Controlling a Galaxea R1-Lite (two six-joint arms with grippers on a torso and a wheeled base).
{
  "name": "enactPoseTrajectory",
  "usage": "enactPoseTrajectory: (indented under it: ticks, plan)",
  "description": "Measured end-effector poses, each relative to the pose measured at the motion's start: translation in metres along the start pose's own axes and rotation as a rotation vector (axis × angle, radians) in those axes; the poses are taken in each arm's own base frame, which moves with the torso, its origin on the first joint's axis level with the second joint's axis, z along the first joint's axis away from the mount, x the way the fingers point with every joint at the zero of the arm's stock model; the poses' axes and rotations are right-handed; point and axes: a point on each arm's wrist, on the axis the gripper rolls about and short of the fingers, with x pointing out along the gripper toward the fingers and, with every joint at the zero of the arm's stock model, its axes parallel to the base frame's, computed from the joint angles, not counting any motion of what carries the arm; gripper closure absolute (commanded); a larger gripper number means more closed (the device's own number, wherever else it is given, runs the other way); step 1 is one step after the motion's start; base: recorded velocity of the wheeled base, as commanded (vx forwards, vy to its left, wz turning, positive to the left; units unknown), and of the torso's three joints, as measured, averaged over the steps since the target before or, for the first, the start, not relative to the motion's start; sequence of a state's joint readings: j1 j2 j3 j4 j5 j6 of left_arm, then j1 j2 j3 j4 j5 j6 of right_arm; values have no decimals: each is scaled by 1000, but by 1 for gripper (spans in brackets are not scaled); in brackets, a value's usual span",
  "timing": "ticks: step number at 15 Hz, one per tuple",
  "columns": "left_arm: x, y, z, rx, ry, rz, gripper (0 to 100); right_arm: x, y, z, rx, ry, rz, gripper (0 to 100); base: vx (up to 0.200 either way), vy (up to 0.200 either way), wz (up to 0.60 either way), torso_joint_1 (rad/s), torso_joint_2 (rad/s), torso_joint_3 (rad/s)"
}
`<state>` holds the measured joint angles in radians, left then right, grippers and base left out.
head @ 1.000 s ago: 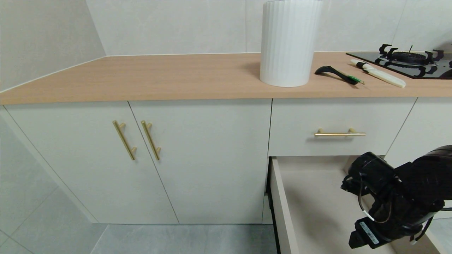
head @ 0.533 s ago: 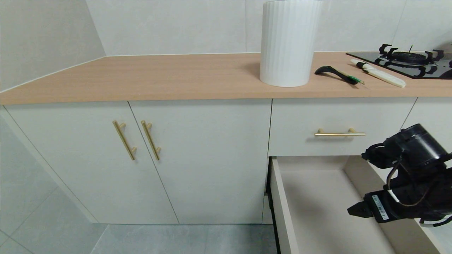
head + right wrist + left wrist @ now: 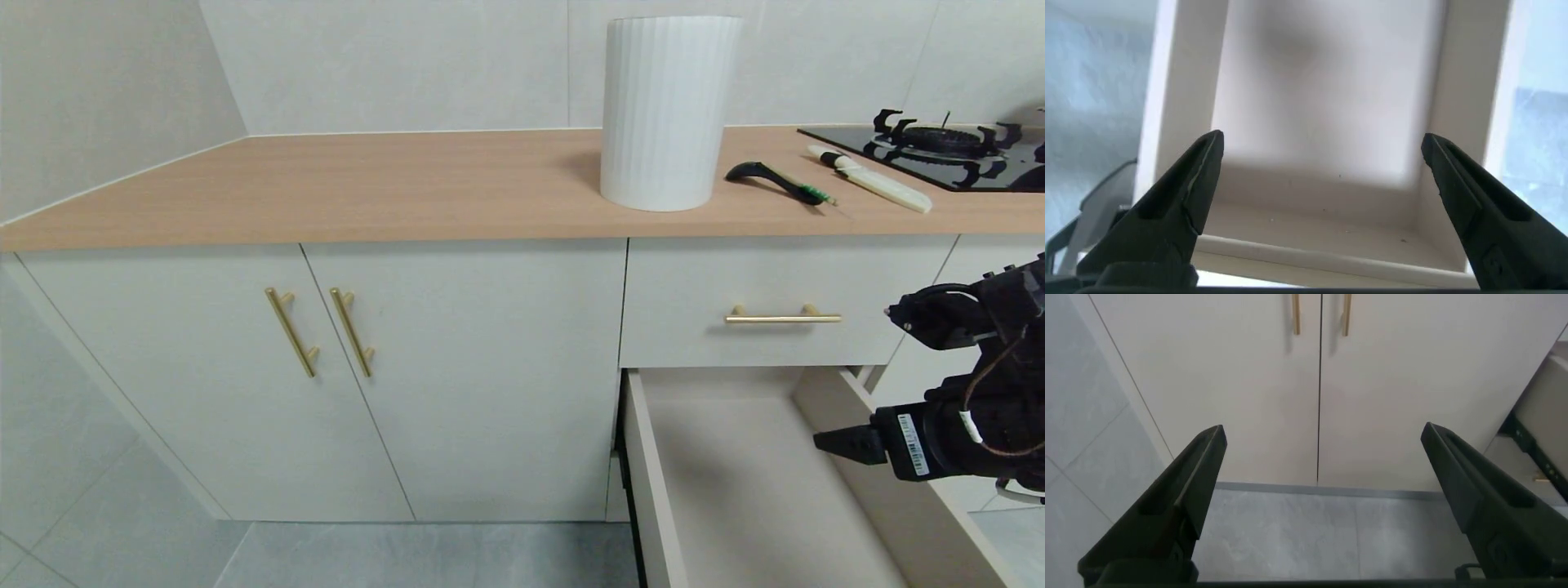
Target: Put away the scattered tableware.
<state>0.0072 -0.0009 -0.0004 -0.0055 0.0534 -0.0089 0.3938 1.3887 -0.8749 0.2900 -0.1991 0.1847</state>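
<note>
While both grippers stand wide, the tableware lies on the countertop.
In your head view, the black-handled utensil (image 3: 771, 180) and the white knife (image 3: 869, 177) lie near each other but apart at two o'clock on the countertop (image 3: 367, 184), between the white ribbed canister (image 3: 669, 114) and the stove (image 3: 939, 147); the open drawer (image 3: 735, 474) sits at five o'clock. Your left wrist view has the left gripper (image 3: 1323, 429) spread wide before the cabinet doors (image 3: 1249, 392) and floor tiles (image 3: 1290, 531). Your right wrist view has the right gripper (image 3: 1323, 139) spread wide, facing the drawer's interior.
</note>
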Motion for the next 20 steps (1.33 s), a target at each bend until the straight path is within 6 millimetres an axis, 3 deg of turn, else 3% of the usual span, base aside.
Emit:
enactPoseTrajectory:
  ticks: [14,17,20]
  plan:
    - [0,0,0,0,1,0,0,-2,0,2,-20,-18,2,0,0,0,0,140,-421,-275]
    - [0,0,0,0,2,0,0,-9,-3,29,-24,-155,9,0,0,0,0,21,-39,-28]
    - [0,0,0,0,3,0,0,-18,-9,73,13,-237,-19,0,0,0,0,0,0,0]
